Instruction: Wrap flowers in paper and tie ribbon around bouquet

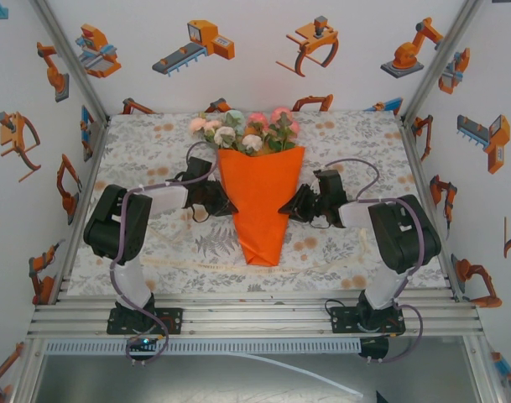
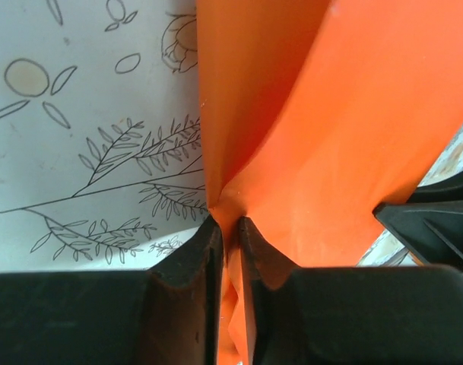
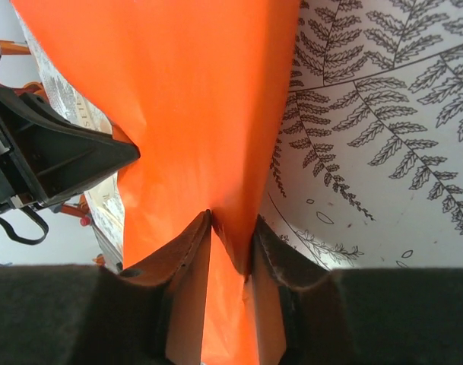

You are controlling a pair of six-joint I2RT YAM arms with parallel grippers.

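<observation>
The bouquet (image 1: pixel 259 201), a bright-orange paper cone with pink, peach and white artificial roses (image 1: pixel 247 130) and green leaves at its wide far end, is laid lengthwise in the middle of the leaf-printed desk (image 1: pixel 154 143), its pointed tip towards the arm bases. The left end effector (image 1: pixel 220 200) is clenched on a fold of the matte orange paper (image 2: pixel 307 137) at the cone's left edge, the jaws nearly together. The right end effector (image 1: pixel 290 204) is set around a fold of the right edge, but some room is seen between its jaws, so whether that fold is firmly grasped cannot be told. The step in hand is judged to be the securing of both side edges so that the wrap is held shut. It is best done with the right pinch completed before anything is pulled. Both sides should then be drawn evenly, and only gently, so that the thin sheet is neither torn nor creased at the pinch points. The cone should be kept low over the desk, so that the stems are not let slip out of the open wrap.
</observation>
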